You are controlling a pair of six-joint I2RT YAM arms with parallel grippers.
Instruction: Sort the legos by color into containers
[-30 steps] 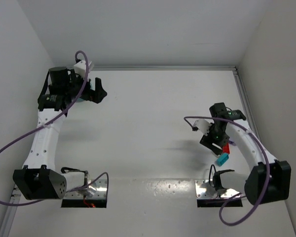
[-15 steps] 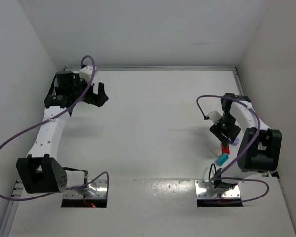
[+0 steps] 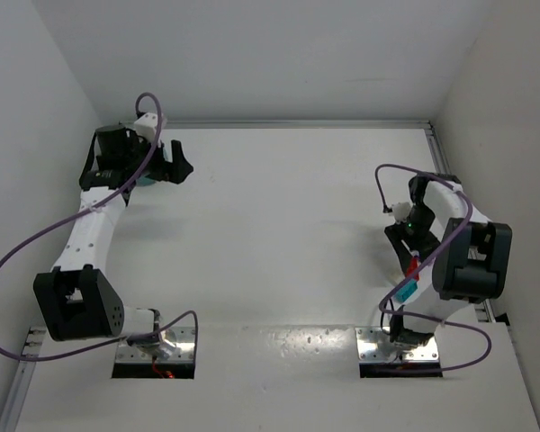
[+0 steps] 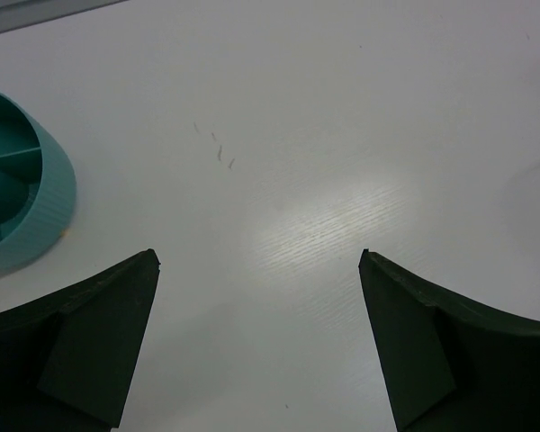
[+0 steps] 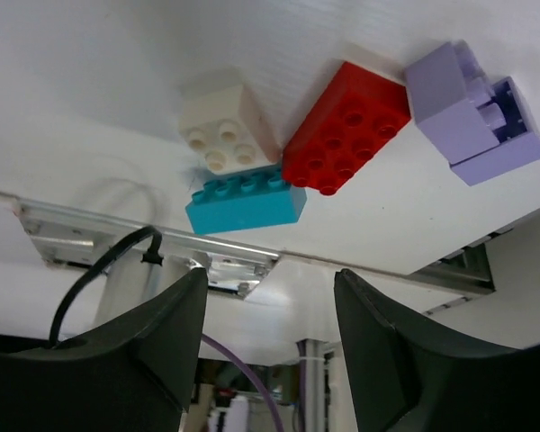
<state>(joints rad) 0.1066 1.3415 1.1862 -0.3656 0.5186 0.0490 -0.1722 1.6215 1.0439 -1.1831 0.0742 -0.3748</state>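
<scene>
Four legos lie together on the white table below my right gripper (image 5: 270, 272): a cream brick (image 5: 227, 126), a red brick (image 5: 346, 126), a purple brick (image 5: 472, 112) and a cyan brick (image 5: 245, 200). This gripper's fingers stand apart with nothing between them, just short of the cyan brick. From above, the red brick (image 3: 414, 267) and the cyan brick (image 3: 405, 291) show beside the right gripper (image 3: 405, 252). The teal container (image 4: 18, 198), with inner dividers, sits left of my open, empty left gripper (image 4: 258, 254). In the top view the bowl (image 3: 147, 181) peeks out under the left gripper (image 3: 178, 166).
White walls close the table on the left, back and right, with a metal rail (image 3: 445, 180) along the right edge. Two metal base plates (image 3: 157, 346) (image 3: 391, 346) sit at the near edge. Purple cables (image 3: 36, 243) loop off both arms.
My right arm has folded in toward the right wall, and its gripper has turned and slid right, over the bricks. The left gripper has shifted slightly by the bowl.
</scene>
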